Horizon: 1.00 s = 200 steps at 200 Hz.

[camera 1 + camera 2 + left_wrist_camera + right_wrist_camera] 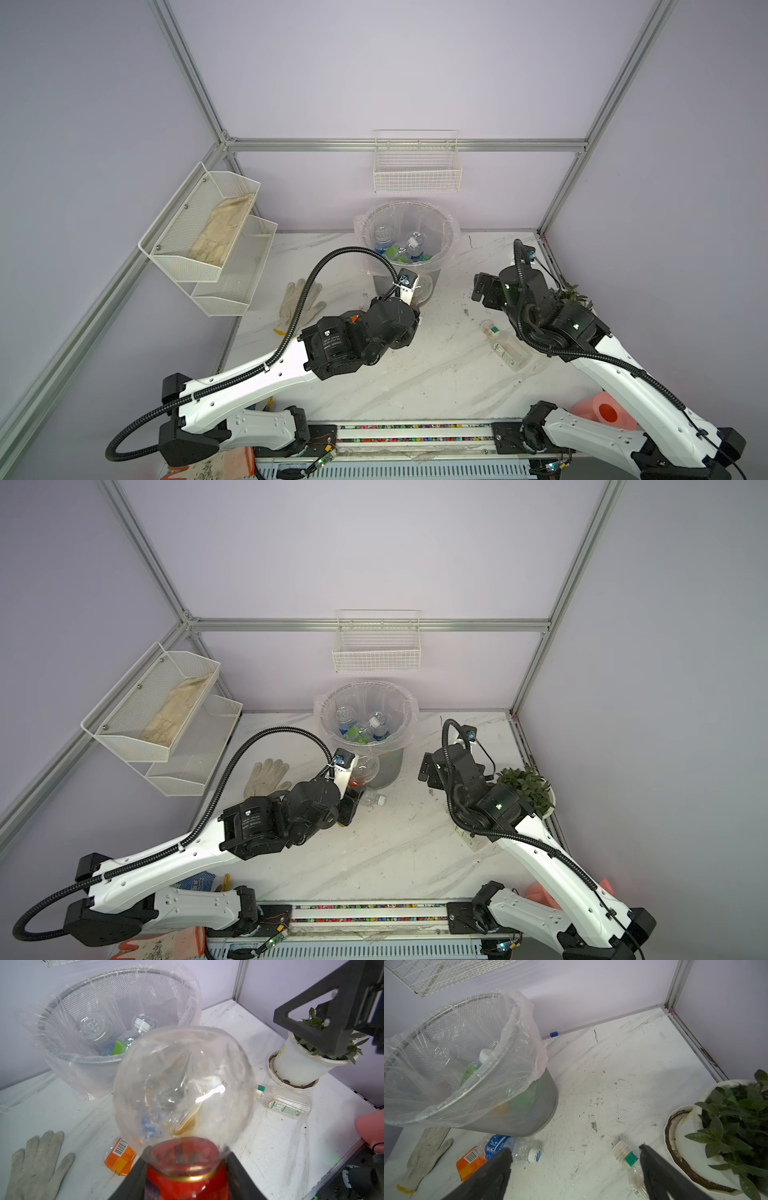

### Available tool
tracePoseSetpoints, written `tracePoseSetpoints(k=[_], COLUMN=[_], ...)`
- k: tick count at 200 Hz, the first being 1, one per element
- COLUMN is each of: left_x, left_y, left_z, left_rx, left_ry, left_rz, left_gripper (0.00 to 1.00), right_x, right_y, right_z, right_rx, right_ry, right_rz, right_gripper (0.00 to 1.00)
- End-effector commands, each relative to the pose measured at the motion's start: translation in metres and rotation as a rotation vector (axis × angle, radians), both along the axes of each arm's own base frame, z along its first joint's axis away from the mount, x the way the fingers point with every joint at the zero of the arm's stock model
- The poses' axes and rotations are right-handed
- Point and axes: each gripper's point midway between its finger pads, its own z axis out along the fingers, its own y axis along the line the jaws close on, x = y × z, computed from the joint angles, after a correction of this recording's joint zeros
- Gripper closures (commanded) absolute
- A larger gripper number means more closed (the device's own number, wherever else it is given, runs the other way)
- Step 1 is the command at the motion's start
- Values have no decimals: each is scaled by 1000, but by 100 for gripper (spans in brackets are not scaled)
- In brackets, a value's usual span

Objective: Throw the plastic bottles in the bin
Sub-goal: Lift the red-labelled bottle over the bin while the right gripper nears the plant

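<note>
My left gripper (187,1159) is shut on a clear bottle with a red label (182,1084), held in the air just in front of the bin (116,974); in a top view the held bottle (368,766) sits by the bin's grey wall (392,762). Several bottles (411,245) lie inside the lined bin. On the table lie an orange-labelled bottle (469,1162), a blue-labelled white-capped one (508,1147) and a flat one with a green seal (505,349). My right gripper (575,1151) hangs open and empty above the table, between these bottles.
A white pot with a plant (528,787) stands at the right edge, close to my right arm. A work glove (299,303) lies left of the bin. A pink watering can (606,411) sits front right. White wire baskets (415,170) hang on the walls.
</note>
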Motion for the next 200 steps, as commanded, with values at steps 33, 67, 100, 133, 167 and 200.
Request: tracePoseSetpoints(k=[33, 67, 100, 133, 167, 200], left_x=[-3, -9, -17, -23, -27, -27], left_y=[38, 64, 84, 100, 109, 110], left_z=[96, 119, 133, 144, 152, 156], left_rx=[-167, -243, -320, -334, -352, -346], left_ry=[-189, -252, -309, -351, -370, -385], left_rz=[58, 88, 87, 90, 89, 89], left_gripper=[60, 60, 60, 59, 59, 59], right_x=[-5, -5, -5, -5, -6, -7], right_y=[-7, -7, -5, -3, -2, 0], right_z=[-14, -18, -24, -31, -38, -46], right_rx=[-14, -20, -20, -19, -15, -9], right_ry=[37, 44, 58, 75, 95, 110], right_rz=[-21, -19, -16, -12, -8, -3], right_gripper=[2, 2, 2, 2, 2, 2])
